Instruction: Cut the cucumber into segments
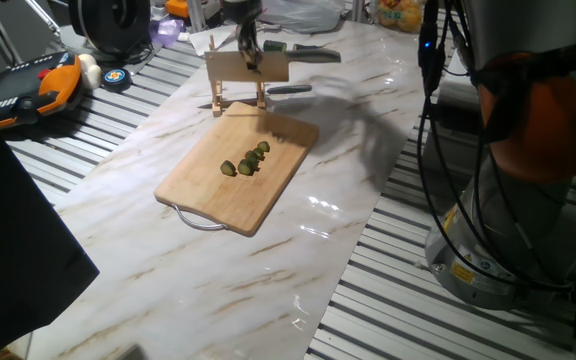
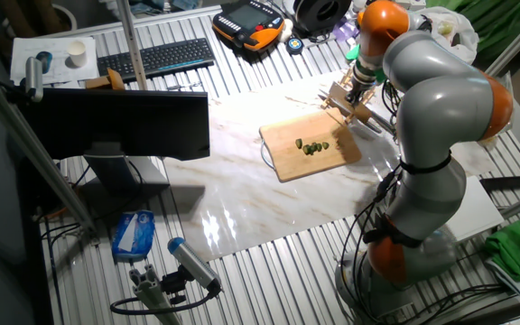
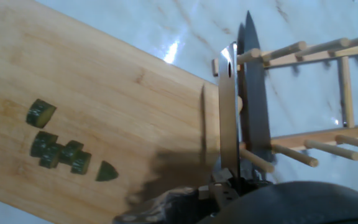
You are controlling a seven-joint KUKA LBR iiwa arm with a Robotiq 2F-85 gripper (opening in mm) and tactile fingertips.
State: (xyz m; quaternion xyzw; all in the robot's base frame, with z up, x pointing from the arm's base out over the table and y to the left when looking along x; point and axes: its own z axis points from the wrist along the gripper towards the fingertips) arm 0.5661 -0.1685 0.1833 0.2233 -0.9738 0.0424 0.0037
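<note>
A: Fingers first, please. What do they hold?

B: Fingers point(image 3: 229, 183), one pair, clamped on the blade of a cleaver point(image 3: 229, 106). Its broad blade shows edge-on in the hand view, and as a pale rectangle in one fixed view, raised at the far end of the board beside the rack.

A: Go on by size, then.

B: Item one: robot arm point(image 2: 441, 99), grey with orange joints, on the right of the worktop, bent over towards the far side.

Item two: worktop point(image 1: 268, 270), pale marble pattern, with slatted metal strips along both sides.

Item three: wooden board point(image 1: 193, 180), rectangular, lying flat on the worktop, with a metal loop handle at its near end.

Item four: wooden rack point(image 3: 328, 50), made of dowels, standing just beyond the far end of the board. A second, dark blade point(image 3: 257, 93) rests in it, close beside the cleaver.

A: And the cucumber?

B: Item five: segments point(image 3: 58, 152), small dark green chunks with paler cut faces, clustered around the middle of the board. Most touch one another. One piece point(image 3: 41, 113) lies a little apart, and a wedge-shaped one point(image 3: 107, 172) sits just beside the cluster. All lie well apart from the cleaver.

A: An uncut length?

B: I cannot tell; only small pieces show.
</note>
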